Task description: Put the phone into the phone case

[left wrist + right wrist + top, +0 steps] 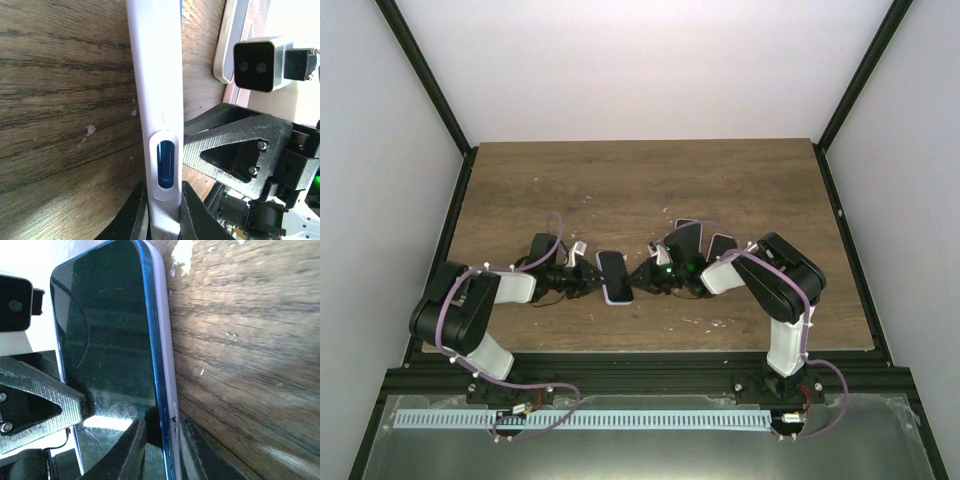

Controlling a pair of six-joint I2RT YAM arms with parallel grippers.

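Phone (105, 340) sits in the case (155, 75) (blue edge showing through a cutout), mid-table toward the near edge. Left gripper (162, 220) clamps the case; right gripper (165, 452) is open at the phone's edge.

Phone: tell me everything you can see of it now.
The phone has a dark, glossy, unlit screen and a blue frame with side buttons. It sits screen-up over the near middle of the table, its visible long edge seated in the pale case. The left gripper clamps it from one side; the right gripper is open at the opposite edge.
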